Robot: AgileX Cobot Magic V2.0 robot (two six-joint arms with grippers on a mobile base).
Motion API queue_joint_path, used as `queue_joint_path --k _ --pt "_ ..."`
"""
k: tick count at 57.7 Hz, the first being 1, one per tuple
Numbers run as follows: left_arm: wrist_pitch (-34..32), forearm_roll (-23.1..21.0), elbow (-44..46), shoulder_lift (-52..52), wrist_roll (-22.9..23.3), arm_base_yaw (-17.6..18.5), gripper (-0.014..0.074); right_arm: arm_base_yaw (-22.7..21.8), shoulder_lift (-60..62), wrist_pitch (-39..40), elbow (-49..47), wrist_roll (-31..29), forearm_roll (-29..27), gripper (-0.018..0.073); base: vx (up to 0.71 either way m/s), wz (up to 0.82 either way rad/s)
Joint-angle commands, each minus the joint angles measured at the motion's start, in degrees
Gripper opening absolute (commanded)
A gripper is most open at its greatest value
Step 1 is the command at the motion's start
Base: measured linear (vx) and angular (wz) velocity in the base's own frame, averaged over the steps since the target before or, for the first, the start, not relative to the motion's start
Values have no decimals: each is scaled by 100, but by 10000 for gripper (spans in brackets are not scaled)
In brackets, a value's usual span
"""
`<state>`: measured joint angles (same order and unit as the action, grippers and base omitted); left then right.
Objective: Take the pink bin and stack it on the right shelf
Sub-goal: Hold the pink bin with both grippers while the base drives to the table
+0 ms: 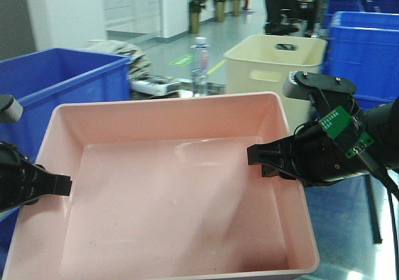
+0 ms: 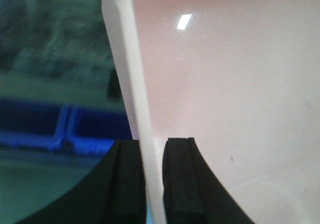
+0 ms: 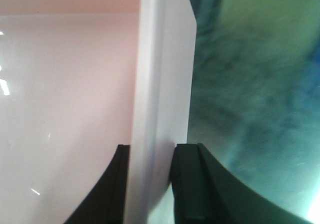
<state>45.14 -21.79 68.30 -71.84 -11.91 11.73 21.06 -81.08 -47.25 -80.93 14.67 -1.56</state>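
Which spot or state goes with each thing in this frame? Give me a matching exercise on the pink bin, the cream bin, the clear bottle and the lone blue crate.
Things:
1. pink bin
2. cream bin
3. clear bottle
4. lone blue crate

Places or states:
A. behind the pink bin's far right corner
B. side walls clamped in the jaws of the left gripper and right gripper
C. behind the pink bin's far left corner
D. upright beyond the middle of the pink bin's far wall

Pairs: 1-B, 2-A, 3-D, 4-C
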Motion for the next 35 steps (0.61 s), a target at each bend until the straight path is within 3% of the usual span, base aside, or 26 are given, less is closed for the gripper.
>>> queue_joint_path --k 1,35 --pt "-173 -242 168 204 -110 32 -1 -60 212 638 -189 55 156 -8 35 -58" --pt "-185 -242 168 204 -110 32 -1 -60 212 639 -189 55 156 -8 26 -46"
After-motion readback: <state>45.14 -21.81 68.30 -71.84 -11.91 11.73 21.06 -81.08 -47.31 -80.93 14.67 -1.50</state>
